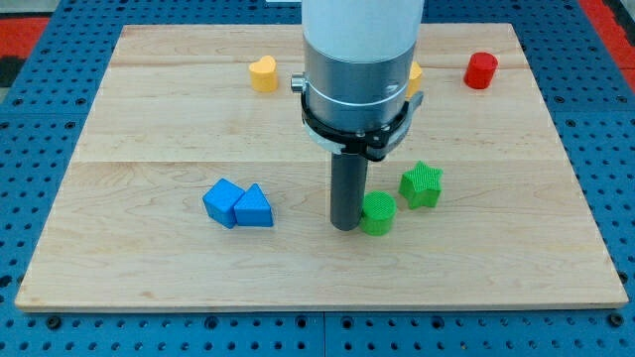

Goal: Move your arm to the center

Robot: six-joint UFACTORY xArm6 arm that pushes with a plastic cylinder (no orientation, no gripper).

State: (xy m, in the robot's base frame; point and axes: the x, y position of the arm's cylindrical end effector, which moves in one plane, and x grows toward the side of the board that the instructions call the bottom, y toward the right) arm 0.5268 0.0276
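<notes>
Wooden table (pixel 149 129) lay on a blue pegboard; the arm carried no fingers, only a dark rod, so nothing was grasped; my tip (pixel 345 227) rested near the table's middle, slightly toward the near edge, touching the left side of the green cylinder (pixel 378 213); a green star (pixel 422 184) sat just right of it; a blue cube (pixel 221 201) and blue triangle (pixel 254 208) touched at left; a yellow heart (pixel 263 73), a partly hidden yellow block (pixel 415 76) and a red cylinder (pixel 481 70) stood far.
</notes>
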